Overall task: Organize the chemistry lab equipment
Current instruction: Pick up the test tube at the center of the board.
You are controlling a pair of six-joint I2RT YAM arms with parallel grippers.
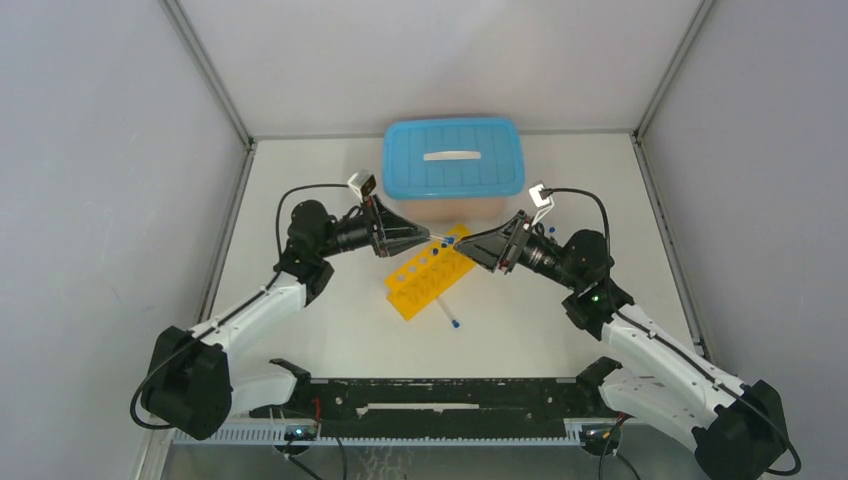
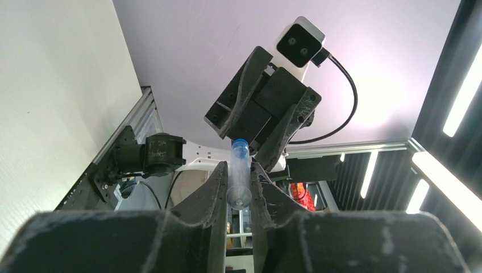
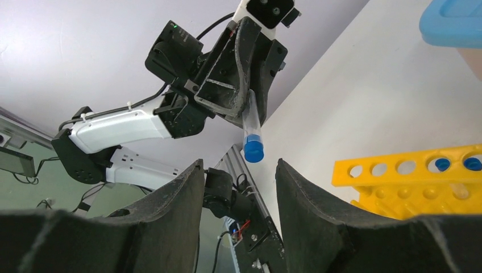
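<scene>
Currently left gripper [image 1: 431,238] pinches small clear blue-capped tube [image 2: 239,170]; right gripper [image 1: 465,243] half open at its 3 o'clock. Yellow plastic round-holed rack [image 1: 425,277] at 6 o'clock.

yellow rack [image 3: 392,181]: cut by right edge | blue lid [image 3: 455,23]: cropped at corner | held tube [image 3: 252,122]: top hidden in left jaws

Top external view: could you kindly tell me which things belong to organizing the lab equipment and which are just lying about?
Job: yellow rack; tube held in the left hand; loose tube on the table beside the rack.
Lying about: blue-lidded box behind the rack.
</scene>
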